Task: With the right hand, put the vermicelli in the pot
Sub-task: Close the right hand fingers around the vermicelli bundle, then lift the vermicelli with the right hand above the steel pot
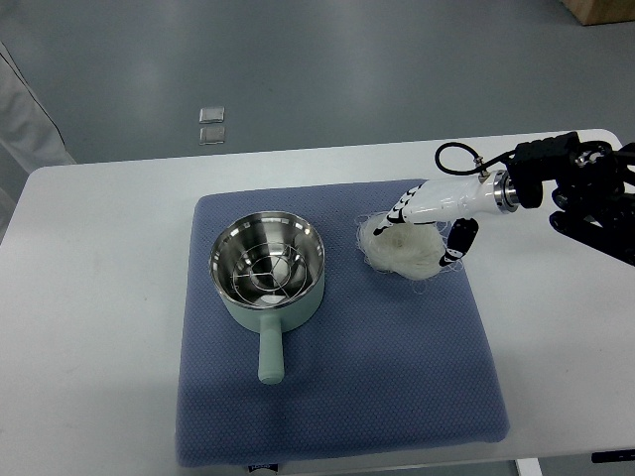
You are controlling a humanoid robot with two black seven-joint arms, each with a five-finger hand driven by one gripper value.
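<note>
We see a grey floor [327, 69] filling the upper part of the view, with two small pale squares [210, 125] lying on it, a brown box corner [605, 10] at the top right, and a pale cloth edge [25, 114] at the far left. No lettering can be read anywhere; a dark tag at the mat's near edge is too small to make out.

Below the floor stands a white table [94, 327] with rounded corners. On it lies a blue mat [347, 387], roughly square and a little skewed against the table edge.

The right arm [585, 188] comes in from the right edge — black links, then a metal wrist. Its right hand [422, 213] is white with black markings and reaches leftward over the mat's far right part.

The pot [268, 270] sits upright on the mat's left half, pale green outside, shiny steel inside, with a wire rack in the bottom. Its short handle [269, 355] points toward the near edge, so the long axis runs near to far.

The vermicelli [402, 253] is a loose white nest on the mat, well to the right of the pot, with no clear long axis. The fingers [458, 241] reach down toward it from above — the thumb on its right side, the others at its far left — spread open over the bundle, which touches the mat.
</note>
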